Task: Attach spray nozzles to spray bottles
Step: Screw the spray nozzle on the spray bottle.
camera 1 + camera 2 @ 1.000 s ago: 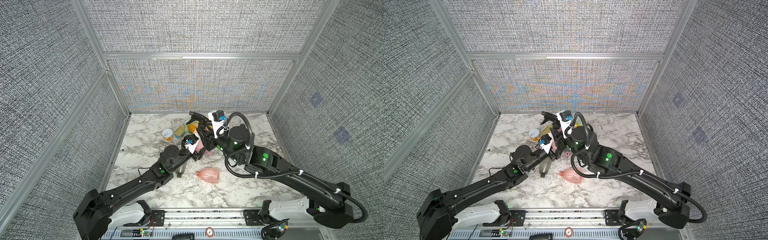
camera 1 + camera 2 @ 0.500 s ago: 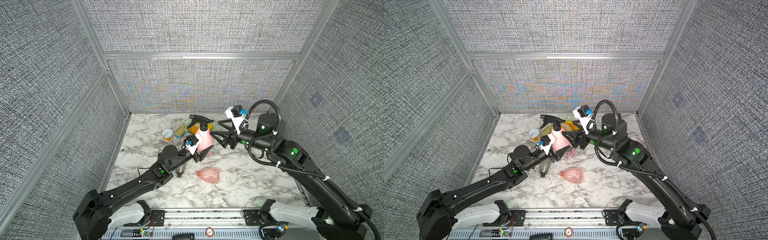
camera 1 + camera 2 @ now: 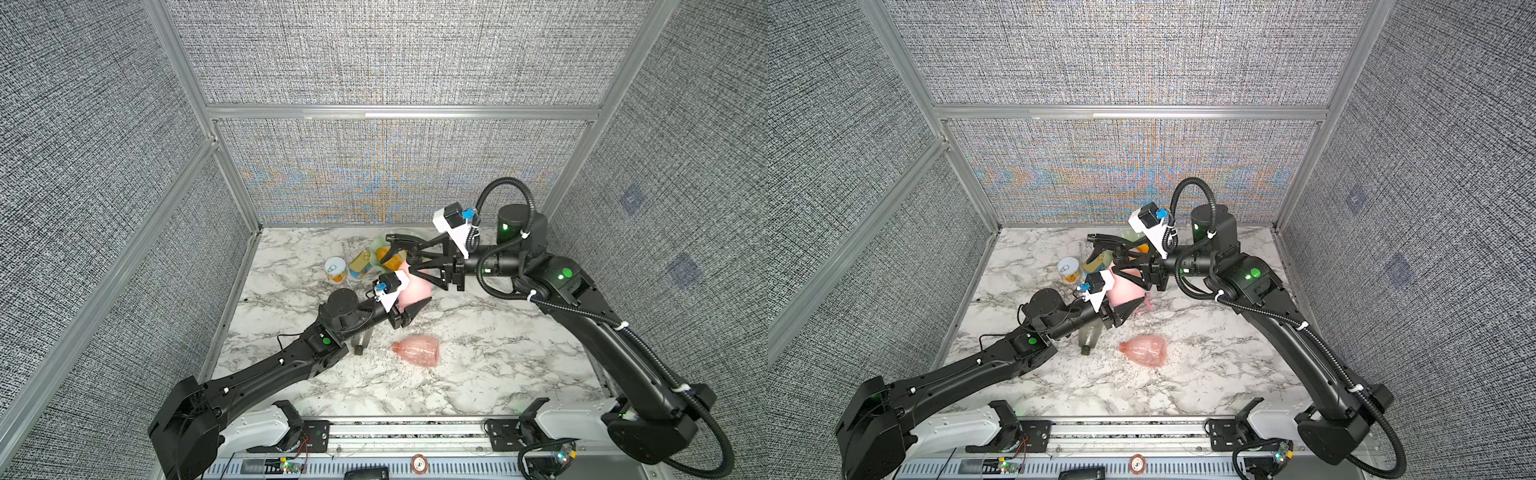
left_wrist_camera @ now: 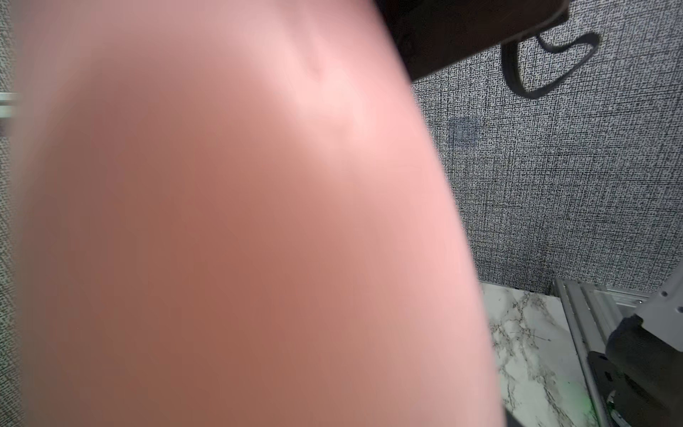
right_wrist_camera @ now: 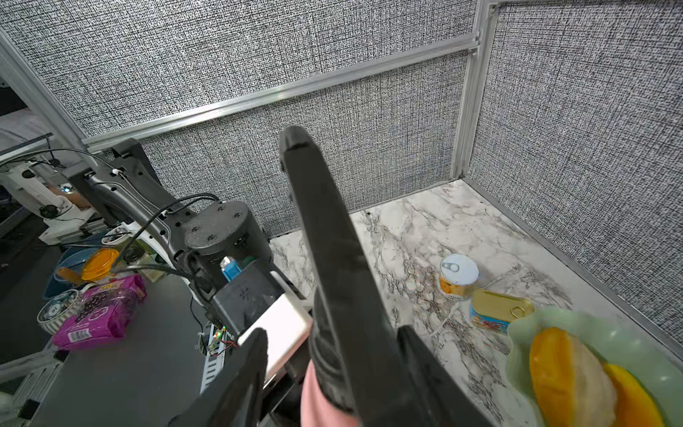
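Note:
My left gripper (image 3: pixel 409 311) (image 3: pixel 1126 311) is shut on the opaque pastel pink spray bottle (image 3: pixel 415 291) (image 3: pixel 1123 291), holding it upright above the table. That bottle fills the left wrist view (image 4: pixel 221 222) and hides the jaws there. A black spray nozzle (image 3: pixel 401 241) (image 3: pixel 1104 241) (image 5: pixel 325 240) sits on its neck. My right gripper (image 3: pixel 413 261) (image 3: pixel 1117 266) (image 5: pixel 332 332) straddles the nozzle's collar, open, with a gap on one side. The clear pink bottle (image 3: pixel 417 351) (image 3: pixel 1144 351) and the smoky grey bottle (image 3: pixel 361 340) (image 3: pixel 1090 336) lie on the table.
A round tin can (image 3: pixel 336 270) (image 5: pixel 458 277), a flat tin (image 3: pixel 360 264) (image 5: pixel 499 307) and a green plate (image 5: pixel 525 332) of orange food stand behind the held bottle. Cage walls close in the back and both sides.
The right gripper left the bottle top, drew back to the right with jaws wide, and has now returned around the nozzle collar with narrower jaws. The left arm kept its hold.

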`<action>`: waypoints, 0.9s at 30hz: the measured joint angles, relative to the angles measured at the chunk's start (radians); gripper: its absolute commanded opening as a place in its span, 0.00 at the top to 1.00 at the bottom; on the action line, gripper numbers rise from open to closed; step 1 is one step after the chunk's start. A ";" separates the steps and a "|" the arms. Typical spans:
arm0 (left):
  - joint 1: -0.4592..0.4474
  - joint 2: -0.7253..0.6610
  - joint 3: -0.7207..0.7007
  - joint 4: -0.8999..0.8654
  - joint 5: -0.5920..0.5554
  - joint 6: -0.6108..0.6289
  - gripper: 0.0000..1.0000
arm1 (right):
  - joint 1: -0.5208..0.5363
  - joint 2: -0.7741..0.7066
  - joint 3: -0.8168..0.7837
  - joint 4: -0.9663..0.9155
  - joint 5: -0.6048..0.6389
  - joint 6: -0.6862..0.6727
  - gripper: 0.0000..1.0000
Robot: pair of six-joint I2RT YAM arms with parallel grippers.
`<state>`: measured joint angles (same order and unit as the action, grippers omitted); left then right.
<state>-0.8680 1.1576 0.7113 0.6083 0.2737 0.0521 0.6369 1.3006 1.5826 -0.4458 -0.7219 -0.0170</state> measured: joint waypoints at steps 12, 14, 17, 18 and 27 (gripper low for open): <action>0.000 0.005 0.004 -0.032 0.013 -0.036 0.31 | 0.002 -0.015 -0.099 0.145 0.038 0.032 0.79; 0.001 0.005 0.004 -0.039 0.011 -0.040 0.31 | 0.009 -0.027 -0.125 0.174 0.062 0.043 0.86; 0.001 0.006 0.005 -0.056 -0.009 -0.049 0.31 | 0.032 -0.043 -0.164 0.211 0.138 0.049 0.94; 0.001 0.007 0.005 -0.058 -0.014 -0.053 0.31 | 0.042 -0.049 -0.176 0.224 0.171 0.053 0.96; 0.001 0.010 0.005 -0.089 -0.092 -0.036 0.31 | 0.213 -0.091 -0.273 0.331 0.602 0.112 1.00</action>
<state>-0.8673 1.1671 0.7158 0.5190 0.1818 0.0162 0.8501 1.2098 1.3094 -0.1150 -0.1200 0.0952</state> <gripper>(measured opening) 0.693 0.242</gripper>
